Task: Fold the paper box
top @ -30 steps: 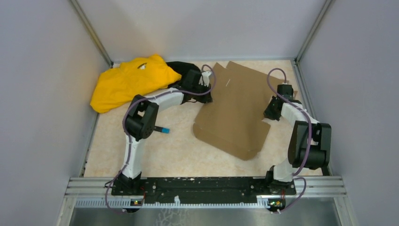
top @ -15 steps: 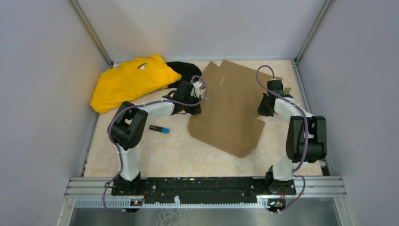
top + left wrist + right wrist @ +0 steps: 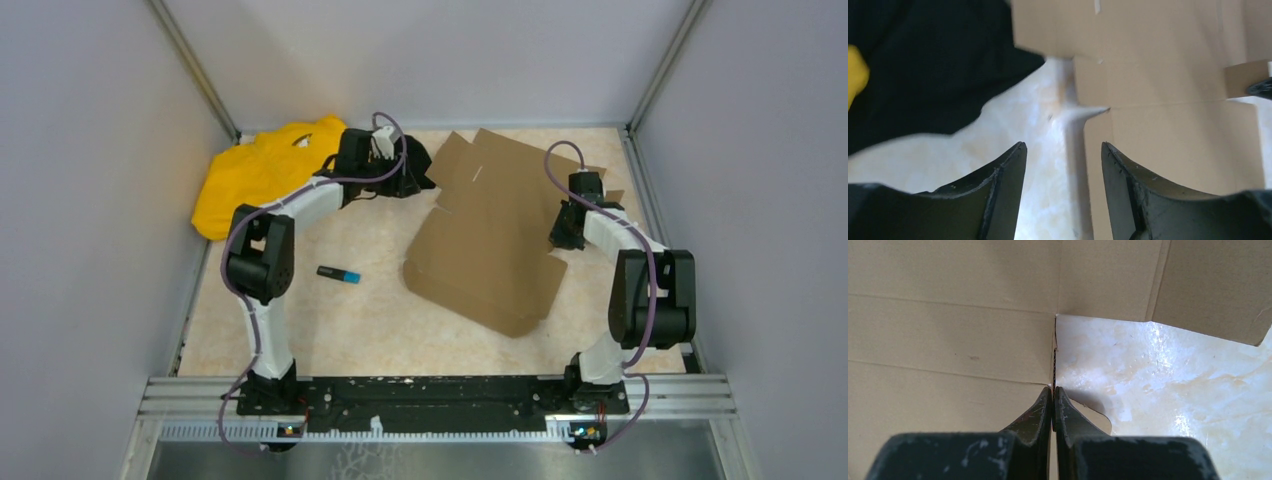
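**Item 1, paper box (image 3: 490,240):** flat die-cut brown sheet, unfolded, lying on table (image 3: 370,320), ctr-right. Long axis runs diag. from far edge toward near side. Flaps and slits visible along far and R edges. Far-L corner sits just beside black cloth (image 3: 923,60).

**Item 2, left gripper (image 3: 1063,146):** jaws apart w/ moderate gap, nothing btwn fingers (image 3: 1003,190). Hangs above bare table at sheet's L edge, near far-L flap. No contact w/ sheet seen. L arm is stretched toward far side, wrist over black cloth in top view.

**Item 3, right gripper (image 3: 1053,389):** fingers closed tight, tips together on sheet's R edge at inner corner of a cut-out. Corrugated edge runs straight into the tips and appears pinched. Shadow lies under the edge there, so sheet seems raised slightly off table at that spot.

**Item 4, surroundings:** yellow cloth (image 3: 255,175) is bunched at far-L corner, touching black cloth. Marker (image 3: 338,273), dark w/ blue end, lies on table btwn L arm and sheet's near-L corner, apart from both.
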You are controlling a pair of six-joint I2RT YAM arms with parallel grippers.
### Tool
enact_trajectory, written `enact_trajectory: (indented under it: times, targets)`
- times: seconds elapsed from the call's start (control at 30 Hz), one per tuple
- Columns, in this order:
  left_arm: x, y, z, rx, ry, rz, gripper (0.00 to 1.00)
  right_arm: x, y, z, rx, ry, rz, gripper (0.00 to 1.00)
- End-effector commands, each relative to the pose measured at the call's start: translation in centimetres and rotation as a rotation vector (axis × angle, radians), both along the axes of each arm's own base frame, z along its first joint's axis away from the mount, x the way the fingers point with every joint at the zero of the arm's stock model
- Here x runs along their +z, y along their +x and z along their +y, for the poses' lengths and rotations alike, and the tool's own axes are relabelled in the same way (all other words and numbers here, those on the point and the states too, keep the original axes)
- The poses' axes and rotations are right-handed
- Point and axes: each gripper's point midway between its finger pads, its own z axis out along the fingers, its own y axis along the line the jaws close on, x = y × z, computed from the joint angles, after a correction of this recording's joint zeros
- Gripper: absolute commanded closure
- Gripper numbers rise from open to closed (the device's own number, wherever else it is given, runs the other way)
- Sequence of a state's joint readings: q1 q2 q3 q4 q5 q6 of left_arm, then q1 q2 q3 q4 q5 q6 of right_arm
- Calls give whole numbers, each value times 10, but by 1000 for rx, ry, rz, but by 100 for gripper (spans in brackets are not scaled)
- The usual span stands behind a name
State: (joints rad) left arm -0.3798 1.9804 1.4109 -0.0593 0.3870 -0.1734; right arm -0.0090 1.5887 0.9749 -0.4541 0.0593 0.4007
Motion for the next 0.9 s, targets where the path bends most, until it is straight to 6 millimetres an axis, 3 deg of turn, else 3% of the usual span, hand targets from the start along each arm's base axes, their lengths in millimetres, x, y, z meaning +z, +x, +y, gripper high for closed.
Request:
enact_trajectory:
  times: [0.0,0.3,0.43,0.87]
  targets:
    - [6,-2,-44,-204,-115,1,37,2,-1,-1,15,-17,1,100]
    - [-12,1,-79,-317,-116,-7,34,-4,1,1,20,-5,14,100]
    - [-28,8,-81,-297,-63,1,34,-3,2,1,21,-3,13,100]
    - [-39,23,-83,-240,1,-16,36,-7,2,1,21,-3,19,100]
